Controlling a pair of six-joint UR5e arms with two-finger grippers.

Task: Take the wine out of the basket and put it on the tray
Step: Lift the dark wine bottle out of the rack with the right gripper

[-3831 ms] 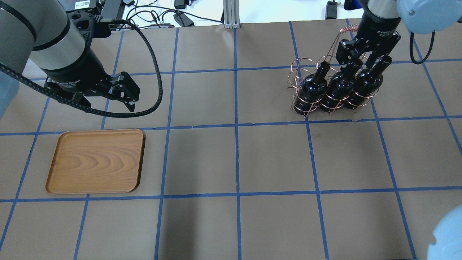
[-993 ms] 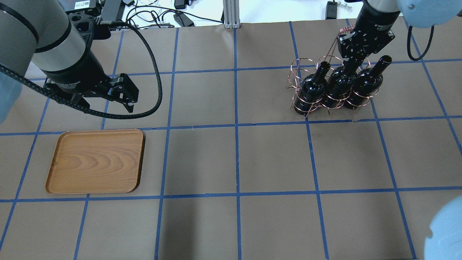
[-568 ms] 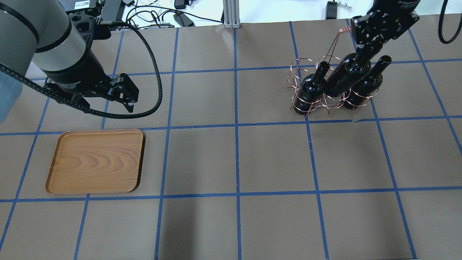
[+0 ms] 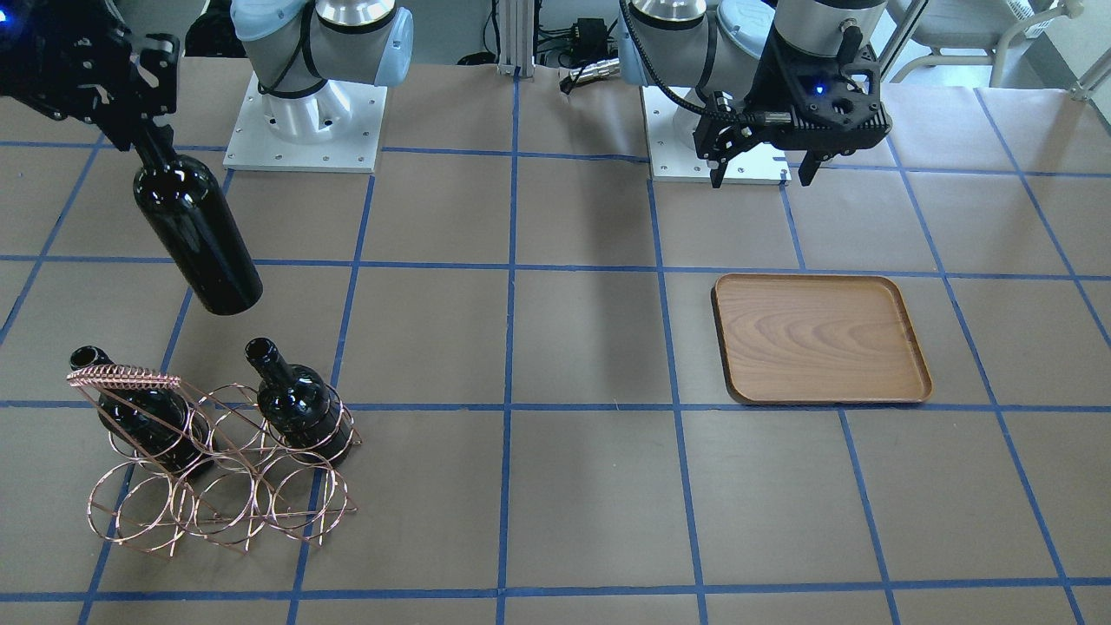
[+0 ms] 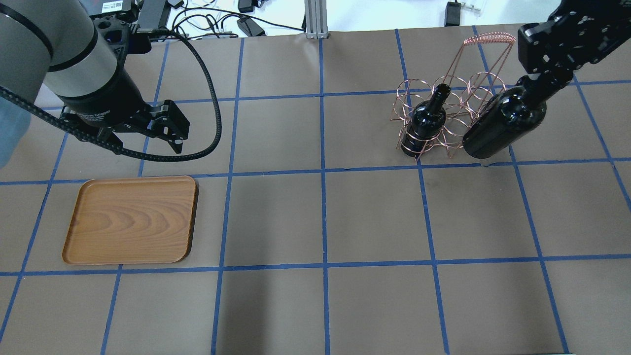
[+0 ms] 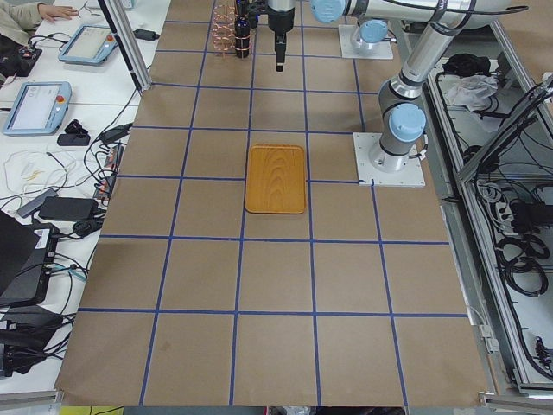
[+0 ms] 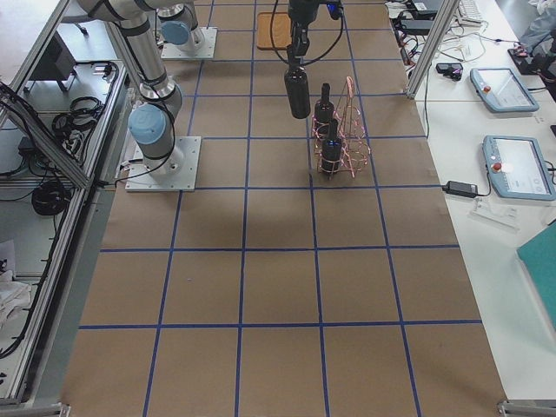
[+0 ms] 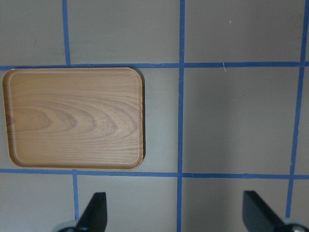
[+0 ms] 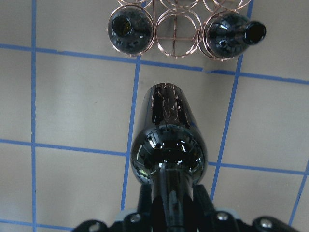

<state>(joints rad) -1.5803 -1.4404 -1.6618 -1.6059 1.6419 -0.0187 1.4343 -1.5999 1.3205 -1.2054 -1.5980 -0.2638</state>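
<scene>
Arms [image 5: 74, 59]: silver-grey tubes, pale blue joint caps [image 4: 395, 39], black bands. White square base plates [image 4: 252, 149], small screws along edges. Left pincer [image 4: 762, 178]: matte black, white lettering on collar, blue LED [image 4: 816, 87], black ribbed cable [image 5: 213, 98]. Right pincer [image 9: 171, 200]: same matte black.

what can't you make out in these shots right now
- Overhead view: the held wine covers the basket's slot on that view's right, hiding the bottle there.
- Right wrist view: the held wine's mouth is out of sight.
- Left wrist view: the bottom edge cuts off the left gripper behind its fingertips.
- Exterior left view: the basket and what it holds are too small, at the top edge.
</scene>
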